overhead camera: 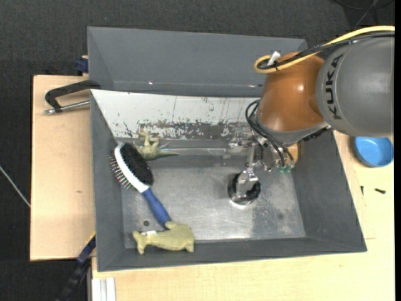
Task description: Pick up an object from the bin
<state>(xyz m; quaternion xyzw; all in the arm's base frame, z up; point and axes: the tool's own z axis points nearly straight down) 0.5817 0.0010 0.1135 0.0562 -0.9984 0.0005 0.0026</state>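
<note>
one hairbrush (133,170), handle pointing lower right, end effector (245,189) well apart

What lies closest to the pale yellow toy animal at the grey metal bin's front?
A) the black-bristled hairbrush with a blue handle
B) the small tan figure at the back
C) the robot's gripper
A: the black-bristled hairbrush ends its blue handle beside the pale yellow toy animal; the gripper stands well apart.

Dark speckled carpet (188,5) spreads across the upper background.

Scuffed grey metal bin (188,205)
</note>
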